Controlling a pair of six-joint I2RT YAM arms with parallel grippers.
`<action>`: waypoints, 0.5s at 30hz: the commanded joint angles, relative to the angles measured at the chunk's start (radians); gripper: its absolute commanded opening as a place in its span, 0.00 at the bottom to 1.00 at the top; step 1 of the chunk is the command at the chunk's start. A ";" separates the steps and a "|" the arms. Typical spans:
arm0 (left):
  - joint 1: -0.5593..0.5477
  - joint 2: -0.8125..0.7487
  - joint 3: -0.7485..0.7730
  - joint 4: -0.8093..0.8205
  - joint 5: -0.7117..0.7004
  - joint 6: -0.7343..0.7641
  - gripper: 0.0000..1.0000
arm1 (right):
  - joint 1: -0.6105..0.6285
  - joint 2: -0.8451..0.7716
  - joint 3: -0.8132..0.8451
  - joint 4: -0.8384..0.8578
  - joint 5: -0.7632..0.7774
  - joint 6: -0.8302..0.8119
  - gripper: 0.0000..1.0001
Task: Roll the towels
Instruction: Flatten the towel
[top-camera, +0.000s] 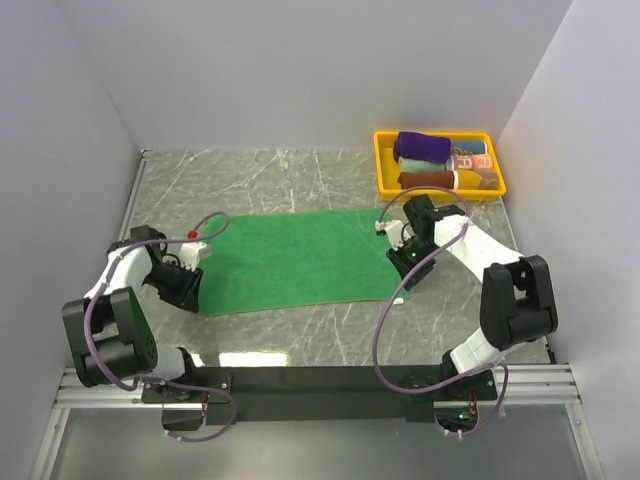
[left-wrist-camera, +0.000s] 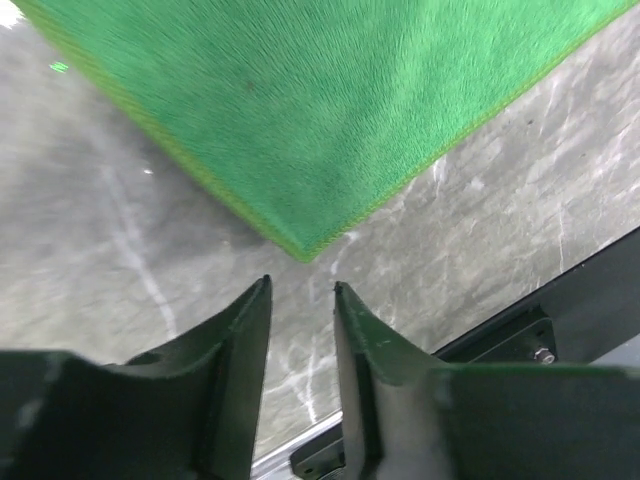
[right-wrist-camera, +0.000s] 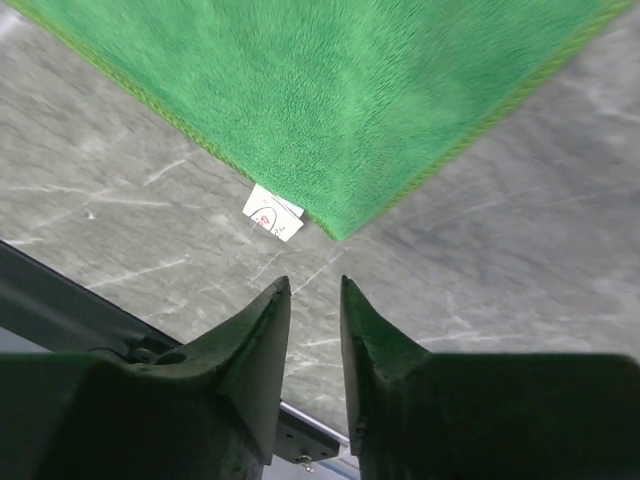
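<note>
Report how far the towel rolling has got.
Done: a dark purple rolled cloth towel lies in the yellow plastic tray. In hand: the bright green cloth towel lies flat, unrolled; the left end effector and right end effector each point at a near corner, gripping nothing. Left: rolling the green one.

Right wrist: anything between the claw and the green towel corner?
Right wrist view: only bare table between right claw and green towel; white tag sits aside.
</note>
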 joint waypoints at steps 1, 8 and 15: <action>0.003 -0.040 0.064 -0.037 0.017 0.041 0.36 | 0.004 -0.046 0.058 -0.013 0.002 0.021 0.24; -0.022 0.056 0.078 -0.016 0.042 0.035 0.07 | 0.042 0.058 0.058 0.041 0.011 0.069 0.02; -0.053 0.101 0.047 0.067 0.019 -0.016 0.04 | 0.055 0.126 0.021 0.099 0.077 0.105 0.00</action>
